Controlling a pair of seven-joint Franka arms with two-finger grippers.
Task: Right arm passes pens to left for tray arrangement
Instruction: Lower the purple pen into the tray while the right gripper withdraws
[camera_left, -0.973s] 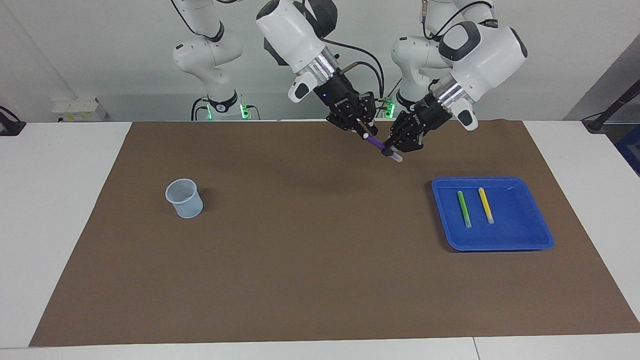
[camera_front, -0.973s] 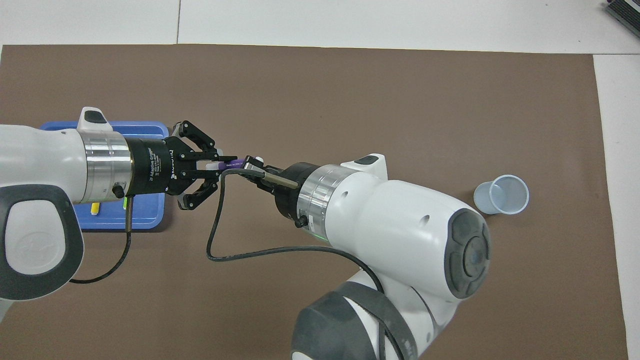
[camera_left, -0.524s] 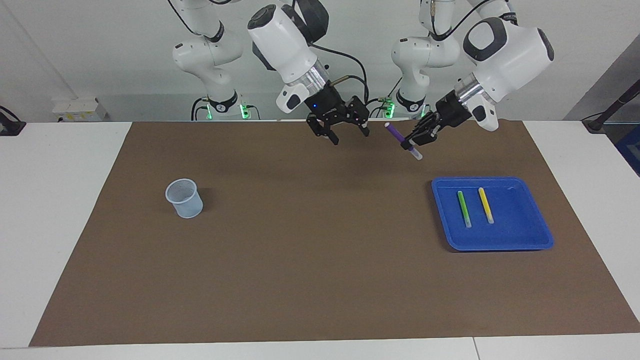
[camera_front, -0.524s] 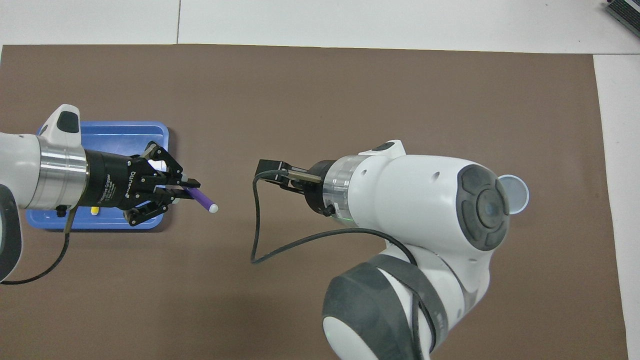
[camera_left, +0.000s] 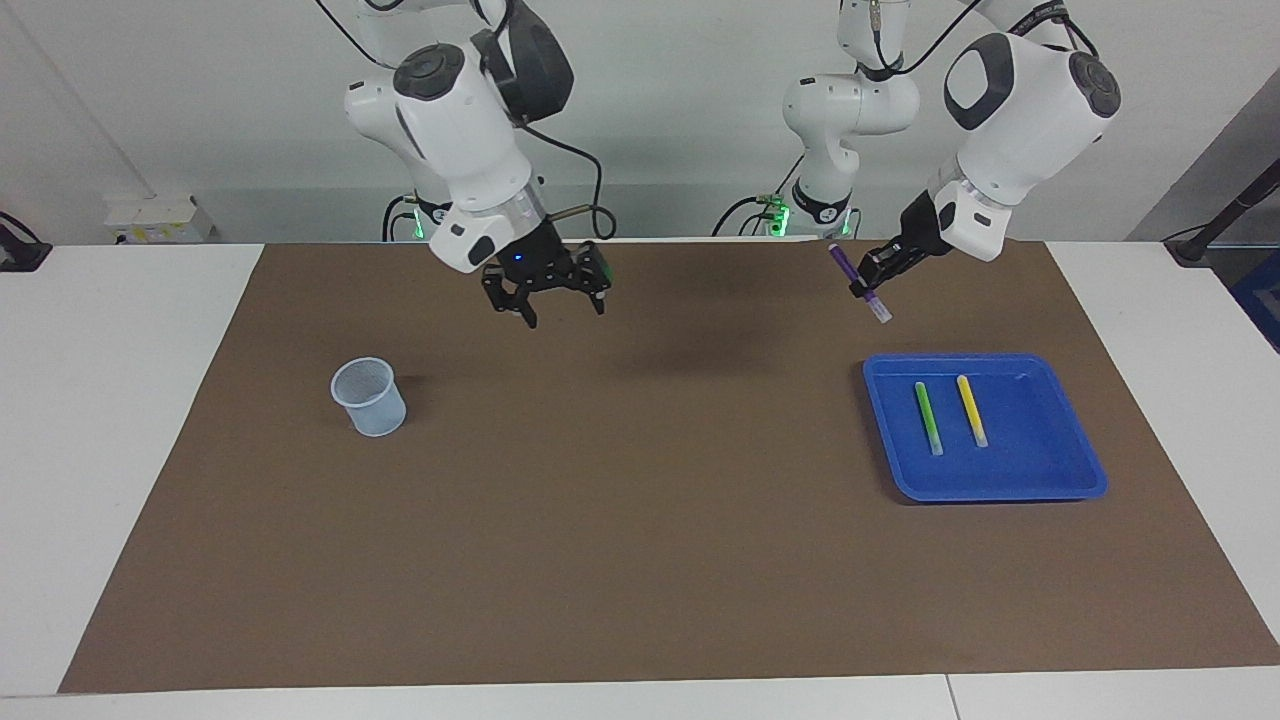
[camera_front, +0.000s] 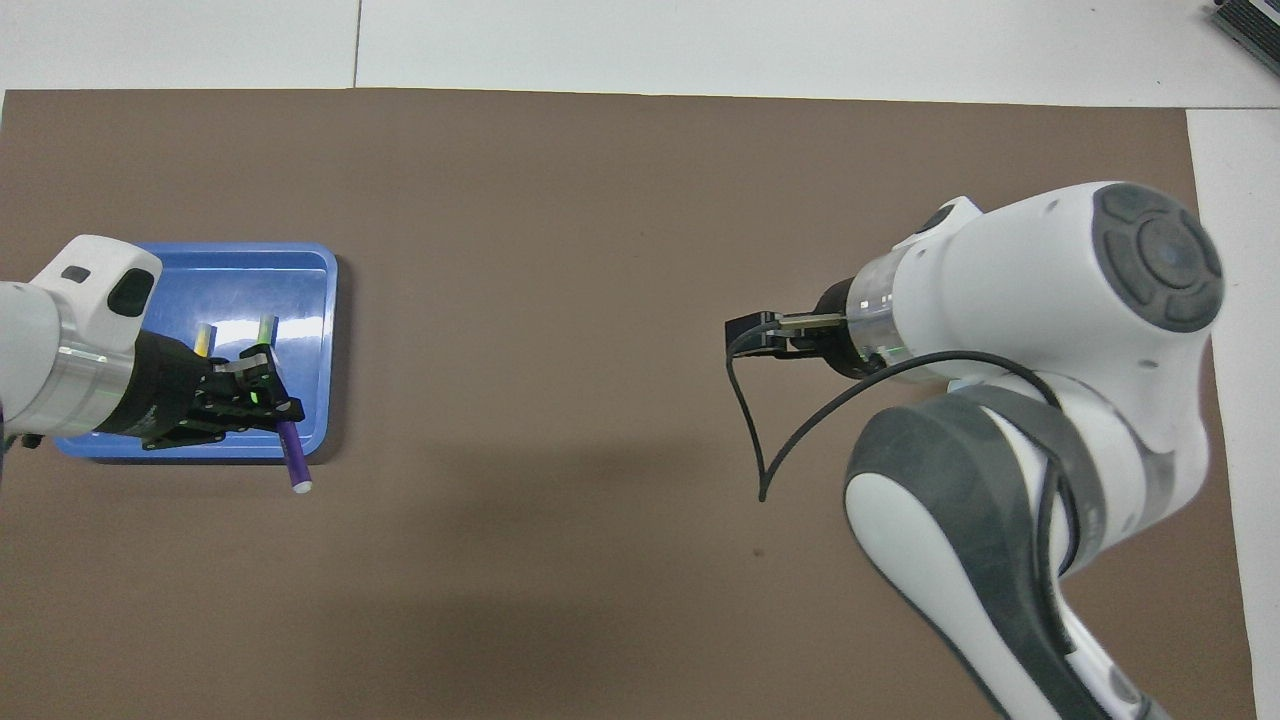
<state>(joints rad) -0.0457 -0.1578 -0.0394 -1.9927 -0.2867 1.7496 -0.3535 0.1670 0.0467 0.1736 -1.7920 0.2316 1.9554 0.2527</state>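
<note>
The blue tray (camera_left: 1040, 470) lies toward the left arm's end of the table. In it the green pen (camera_left: 927, 417) and the yellow pen (camera_left: 971, 410) lie side by side. My left gripper (camera_left: 868, 285) is shut on the purple pen (camera_left: 858, 282), holding it tilted in the air over the tray's edge nearest the robots. In the overhead view the left gripper (camera_front: 262, 412) and purple pen (camera_front: 291, 455) cover the tray's (camera_front: 328, 300) near corner. My right gripper (camera_left: 560, 308) is open and empty, raised over the mat between the cup and the table's middle.
A small pale-blue mesh cup (camera_left: 369, 396) stands on the brown mat (camera_left: 640, 560) toward the right arm's end. In the overhead view the right arm's (camera_front: 1040, 330) body hides it.
The right gripper let go of the purple pen and drew back toward the cup's end. The left gripper carried the pen away toward the tray.
</note>
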